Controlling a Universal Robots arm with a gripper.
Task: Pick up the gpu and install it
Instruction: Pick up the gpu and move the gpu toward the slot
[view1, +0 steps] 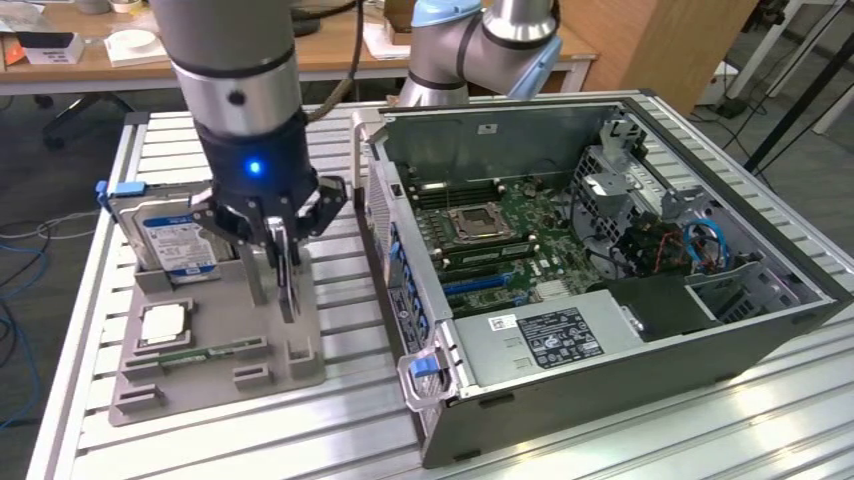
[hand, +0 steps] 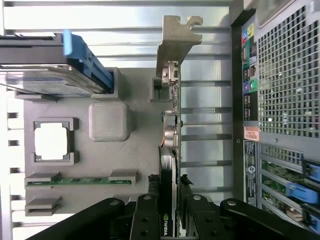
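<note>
We see our gripper (view1: 283, 243) (hand: 168, 202) pinching the gpu (view1: 286, 290) (hand: 170, 145) at its upper edge, card upright above the grey holder (view1: 200, 385), open computer case (view1: 747, 330) just beside it

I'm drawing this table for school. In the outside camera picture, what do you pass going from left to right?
From the left: hard drive → gpu, clamped in the gripper → open computer case.

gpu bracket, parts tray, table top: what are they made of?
gpu bracket: bare metal, likely steel; silver sheen, stamped edges. Parts tray: matte grey plastic, possibly 3D-printed; uniform dull surface. Table top: probably aluminium profile; pale, slotted, reflective.
</note>
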